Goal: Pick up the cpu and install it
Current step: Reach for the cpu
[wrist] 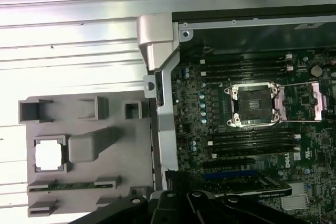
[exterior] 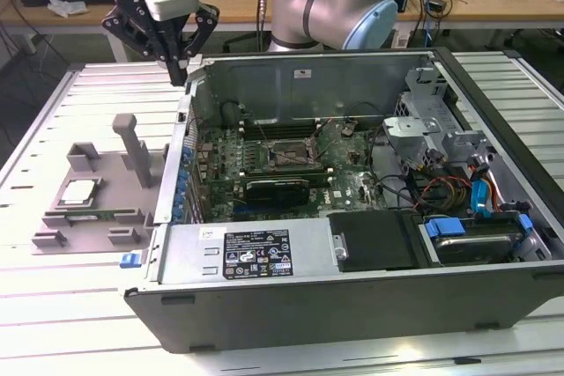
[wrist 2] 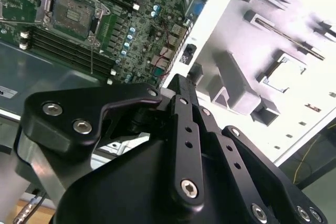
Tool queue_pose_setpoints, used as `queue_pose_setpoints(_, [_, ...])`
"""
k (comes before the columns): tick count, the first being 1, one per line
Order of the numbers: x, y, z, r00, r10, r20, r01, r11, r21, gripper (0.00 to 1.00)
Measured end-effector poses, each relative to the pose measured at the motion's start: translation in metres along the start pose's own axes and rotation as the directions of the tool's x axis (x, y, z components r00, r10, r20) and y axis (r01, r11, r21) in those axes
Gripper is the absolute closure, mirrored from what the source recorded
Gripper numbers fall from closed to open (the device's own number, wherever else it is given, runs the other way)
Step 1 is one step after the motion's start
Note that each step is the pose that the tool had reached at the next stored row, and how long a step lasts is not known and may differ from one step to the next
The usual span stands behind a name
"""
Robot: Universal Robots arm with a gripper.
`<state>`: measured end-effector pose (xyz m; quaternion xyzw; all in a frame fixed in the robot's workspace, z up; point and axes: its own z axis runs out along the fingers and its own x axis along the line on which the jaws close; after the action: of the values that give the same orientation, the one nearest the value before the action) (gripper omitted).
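Cpu lies in grey tray (untouched); gripper, fingers pressed together, hangs pointing down over computer case corner.

cpu: one counted. grey plastic tray: one. tall upright post on tray: one noted. open computer case: one. motherboard: one. metal-framed socket: one seen. robot arm: one. gripper: one. memory slots beside socket: several observed, exact number not determined.
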<state>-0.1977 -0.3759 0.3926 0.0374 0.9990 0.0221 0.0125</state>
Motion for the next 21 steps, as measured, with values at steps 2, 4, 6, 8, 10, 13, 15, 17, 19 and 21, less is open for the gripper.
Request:
queue_pose_setpoints(2, [0.0035,0.0004,-0.0001,1.0000,0.000,0.0000,0.000,1.0000,0.0001,0.89])
queue_pose_setpoints(4, [0.0076,0.0008,-0.0002,1.0000,0.000,-0.0001,0.000,1.0000,0.0002,0.89])
queue_pose_setpoints(6, [0.0108,0.0011,-0.0002,1.0000,0.000,0.0000,0.000,1.0000,0.0000,0.89])
queue_pose_setpoints(8, [0.0142,0.0015,-0.0003,1.0000,0.000,0.0000,0.000,1.0000,0.0001,0.89])
queue_pose_setpoints(10, [0.0173,0.0018,-0.0003,1.0000,0.000,0.0000,0.000,1.0000,0.0001,0.89])
queue_pose_setpoints(13, [0.0227,0.0024,-0.0004,1.0000,0.000,0.0000,0.000,1.0000,0.0000,0.89])
queue_pose_setpoints(15, [0.0284,0.0032,-0.0005,1.0000,0.000,0.0000,0.000,1.0000,0.0001,0.89])
queue_pose_setpoints(17, [0.0314,0.0035,-0.0005,1.0000,0.000,0.0000,0.000,1.0000,0.0001,0.89])
queue_pose_setpoints(19, [0.0341,0.0039,-0.0005,1.0000,0.000,0.0000,0.000,1.0000,0.0000,0.89])
queue_pose_setpoints(21, [0.0370,0.0044,-0.0006,1.0000,0.000,0.0000,0.000,1.0000,0.0000,0.89])
